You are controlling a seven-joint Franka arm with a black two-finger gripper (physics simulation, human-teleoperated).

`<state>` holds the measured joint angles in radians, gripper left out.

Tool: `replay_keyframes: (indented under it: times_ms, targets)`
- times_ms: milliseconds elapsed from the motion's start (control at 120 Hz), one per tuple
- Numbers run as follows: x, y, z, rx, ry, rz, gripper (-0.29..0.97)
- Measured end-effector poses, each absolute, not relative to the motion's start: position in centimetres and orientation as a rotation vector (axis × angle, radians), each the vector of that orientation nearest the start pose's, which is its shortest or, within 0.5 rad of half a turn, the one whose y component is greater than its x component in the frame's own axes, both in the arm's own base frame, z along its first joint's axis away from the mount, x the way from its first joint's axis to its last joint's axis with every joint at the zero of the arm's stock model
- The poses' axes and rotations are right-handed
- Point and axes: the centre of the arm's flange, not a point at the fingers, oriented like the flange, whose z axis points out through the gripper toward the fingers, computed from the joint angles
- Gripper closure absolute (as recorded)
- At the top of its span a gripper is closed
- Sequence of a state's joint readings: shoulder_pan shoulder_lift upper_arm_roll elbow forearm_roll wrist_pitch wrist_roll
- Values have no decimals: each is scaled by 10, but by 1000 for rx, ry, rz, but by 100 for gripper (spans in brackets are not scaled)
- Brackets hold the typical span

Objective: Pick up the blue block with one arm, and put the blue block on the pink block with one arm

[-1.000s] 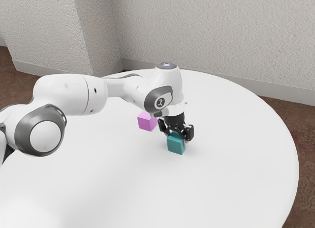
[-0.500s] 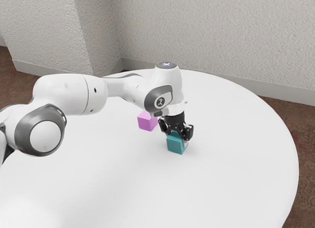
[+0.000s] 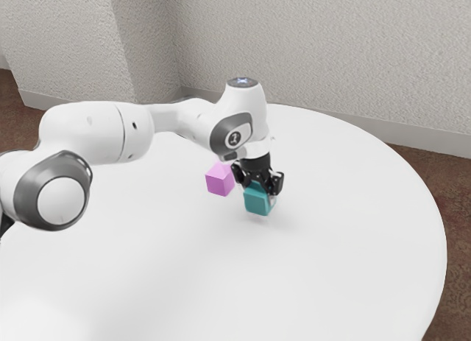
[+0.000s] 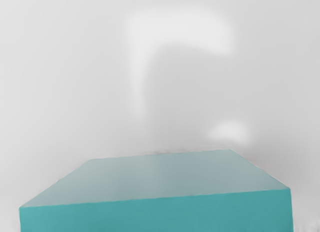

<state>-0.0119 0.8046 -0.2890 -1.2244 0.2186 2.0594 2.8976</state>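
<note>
A white robot arm (image 3: pixel 147 131) reaches across a round white table (image 3: pixel 353 238). Its black gripper (image 3: pixel 257 188) pinches a teal-blue block (image 3: pixel 257 202) from two sides. The block hangs just above the tabletop, with a faint shadow beneath it. A pink block (image 3: pixel 218 181) sits on the table just beside it, toward the exterior view's left. The two do not touch.

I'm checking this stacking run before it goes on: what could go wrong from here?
The blue block, held in the fingers, hangs low over the table, about level with the pink block beside it; a sideways move could knock the pink block away. The fingers grip only its upper part, so it might slip or land askew.
</note>
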Motion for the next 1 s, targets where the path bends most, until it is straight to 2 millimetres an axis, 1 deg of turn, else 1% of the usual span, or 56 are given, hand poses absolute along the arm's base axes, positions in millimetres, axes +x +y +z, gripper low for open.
replay_keyframes:
  times_ms: [42, 175, 275, 383, 483, 608, 825, 1000]
  targets:
    - [742, -153, 320, 92, 3071, -32, 31]
    - [747, -128, 353, 40, 3037, 9, 31]
    - [760, -108, 375, -11, 2995, 18, 31]
    - [775, -88, 389, -67, 2958, 7, 31]
    - [787, -68, 386, -115, 2951, -2, 31]
    - [788, -51, 379, -151, 2980, 8, 32]
    - [782, -37, 368, -180, 3055, 34, 32]
    - [779, -35, 362, -184, 3085, 41, 32]
